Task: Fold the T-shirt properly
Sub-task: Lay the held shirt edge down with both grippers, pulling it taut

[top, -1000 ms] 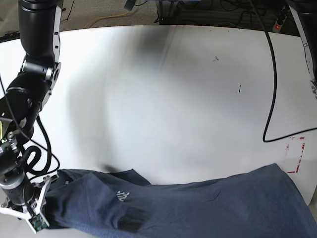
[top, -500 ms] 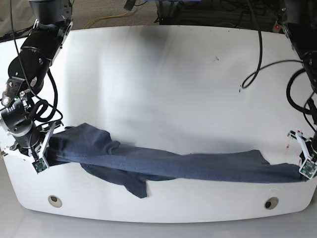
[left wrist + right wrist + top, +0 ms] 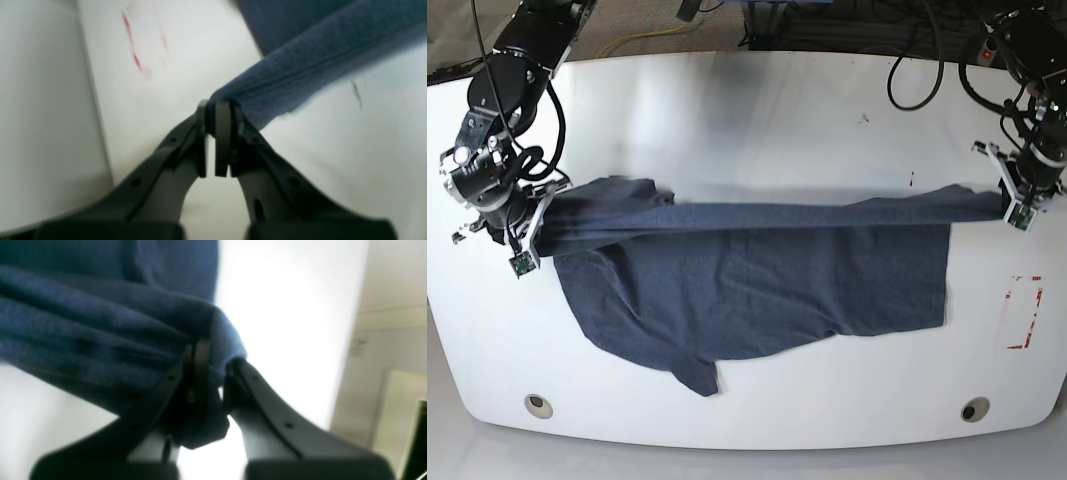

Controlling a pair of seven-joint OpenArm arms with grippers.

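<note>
Honestly, both grippers — left (image 3: pixel 1015 205) and right (image 3: pixel 519 232) — are clamped on the shirt (image 3: pixel 757 280), stretching its top edge above the table (image 3: pixel 757 120). Uneven pull could slip a corner out — rest drapes crooked.

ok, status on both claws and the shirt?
Left claw shut on T-shirt edge. Right claw shut on bunched cloth at opposite end. Top edge stretched taut between them, rest spread on table. Nothing in the way.
</note>
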